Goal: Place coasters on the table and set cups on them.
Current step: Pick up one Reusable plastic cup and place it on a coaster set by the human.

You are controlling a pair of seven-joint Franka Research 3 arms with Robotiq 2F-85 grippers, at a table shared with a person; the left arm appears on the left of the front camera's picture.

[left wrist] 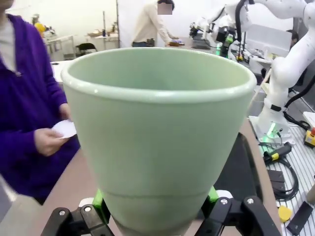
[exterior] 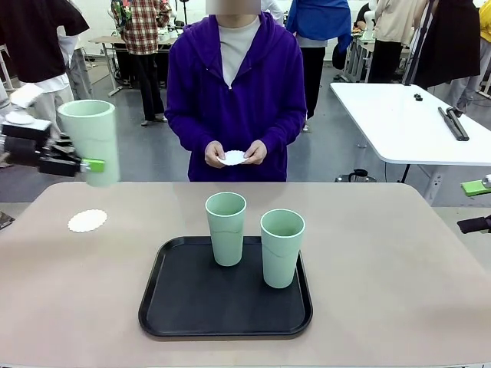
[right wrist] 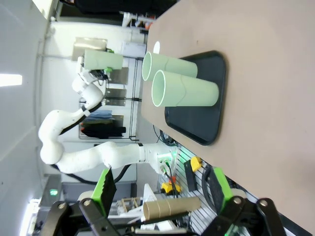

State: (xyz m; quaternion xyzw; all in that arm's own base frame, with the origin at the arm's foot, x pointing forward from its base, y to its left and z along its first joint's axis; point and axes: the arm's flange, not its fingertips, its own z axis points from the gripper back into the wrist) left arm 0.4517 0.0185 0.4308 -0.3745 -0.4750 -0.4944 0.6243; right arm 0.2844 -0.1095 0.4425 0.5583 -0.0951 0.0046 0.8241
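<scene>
My left gripper [exterior: 86, 164]: I had it clamped on the held cup [exterior: 90, 142], my green pads [left wrist: 100, 201] pressing on either side of its lower wall.
Held cup: it was upright with its mouth up, lifted clear of the table [exterior: 399, 268] at the far left side. In my left wrist view its wide rim [left wrist: 157, 91] rose above my fingers.
Coaster on the table [exterior: 87, 221]: a white lacy round lay flat on the beige top at the left. In the front view it sat below the held cup, apart from it, with nothing on it.
Second coaster [exterior: 233, 157]: the person across from me held it in both hands at waist height. My left wrist view also showed it in a hand [left wrist: 49, 140] against the purple sleeve.
Cups on the tray: two more stood upright on the black tray [exterior: 153, 307], one toward the back left [exterior: 226, 228] and one just beside it at the front right [exterior: 281, 247]. I could not tell whether they touched.
Tray: it sat in the middle of the table, well apart from the coaster lying at the left.
My right gripper [right wrist: 162, 191]: my fingers were spread wide with nothing between them, off the table's right edge [exterior: 476, 205], looking sideways at the tray and its two cups [right wrist: 184, 92].
</scene>
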